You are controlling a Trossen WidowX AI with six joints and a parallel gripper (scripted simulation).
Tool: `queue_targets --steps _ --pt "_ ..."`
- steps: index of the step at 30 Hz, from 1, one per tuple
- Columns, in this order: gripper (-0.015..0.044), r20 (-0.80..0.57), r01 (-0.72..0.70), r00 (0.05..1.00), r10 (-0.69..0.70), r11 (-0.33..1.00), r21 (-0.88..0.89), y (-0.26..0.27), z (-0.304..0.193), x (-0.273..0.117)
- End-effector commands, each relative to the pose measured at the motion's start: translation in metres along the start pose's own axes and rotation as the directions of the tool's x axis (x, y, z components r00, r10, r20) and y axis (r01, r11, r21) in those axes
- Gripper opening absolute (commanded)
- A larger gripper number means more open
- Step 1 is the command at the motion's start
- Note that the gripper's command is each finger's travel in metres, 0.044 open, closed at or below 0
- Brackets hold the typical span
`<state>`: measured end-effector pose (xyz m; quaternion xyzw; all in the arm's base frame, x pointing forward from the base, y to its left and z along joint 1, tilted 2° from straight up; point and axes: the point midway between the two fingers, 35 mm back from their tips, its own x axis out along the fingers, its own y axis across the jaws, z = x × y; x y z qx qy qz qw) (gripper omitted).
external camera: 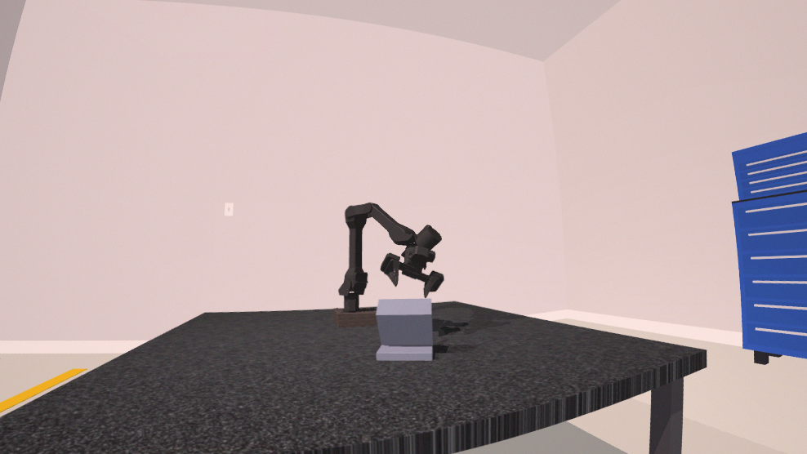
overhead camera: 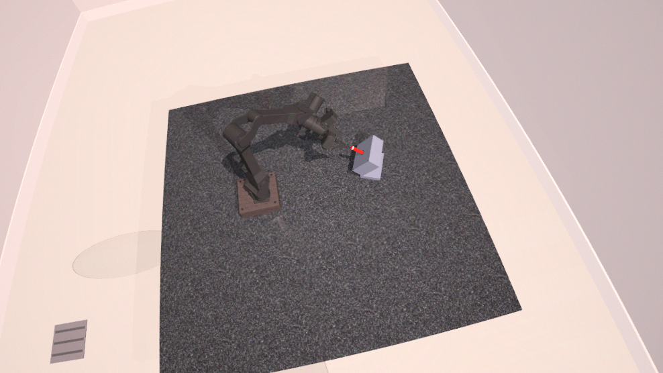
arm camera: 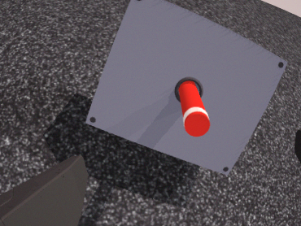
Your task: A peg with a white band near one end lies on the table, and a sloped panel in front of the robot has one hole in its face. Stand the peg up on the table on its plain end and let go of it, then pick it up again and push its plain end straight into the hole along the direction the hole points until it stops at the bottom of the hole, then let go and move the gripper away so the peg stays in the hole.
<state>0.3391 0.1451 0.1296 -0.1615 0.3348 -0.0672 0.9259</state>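
Note:
The red peg [overhead camera: 357,150] [arm camera: 192,97] sits in the hole of the sloped grey-lavender panel [overhead camera: 365,160] [external camera: 404,329] [arm camera: 142,53]. Its white-banded end points outward, and its other end is inside the dark-rimmed hole [arm camera: 177,90]. How deep it sits cannot be seen. In the exterior view the panel block shows from behind and the peg is not visible. My gripper [overhead camera: 345,139] [external camera: 410,290] [arm camera: 195,155] is open and empty, its fingers wide apart. It is backed off from the peg, in front of the panel face and above it, touching neither.
The panel block stands on the dark speckled table [overhead camera: 333,259] [external camera: 270,389]. The arm's brown base [overhead camera: 259,207] [external camera: 354,319] is on the robot side of the panel. A blue drawer cabinet [external camera: 776,270] stands off the table at the right in the exterior view.

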Motion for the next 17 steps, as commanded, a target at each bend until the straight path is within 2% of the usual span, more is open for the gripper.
queue_targets --steps 1,17 --pt "0.044 0.008 0.0 1.0 0.0 1.0 0.006 -0.001 0.001 -0.009" --pt "0.044 0.007 0.0 1.0 0.0 1.0 0.005 0.001 -0.001 -0.027"
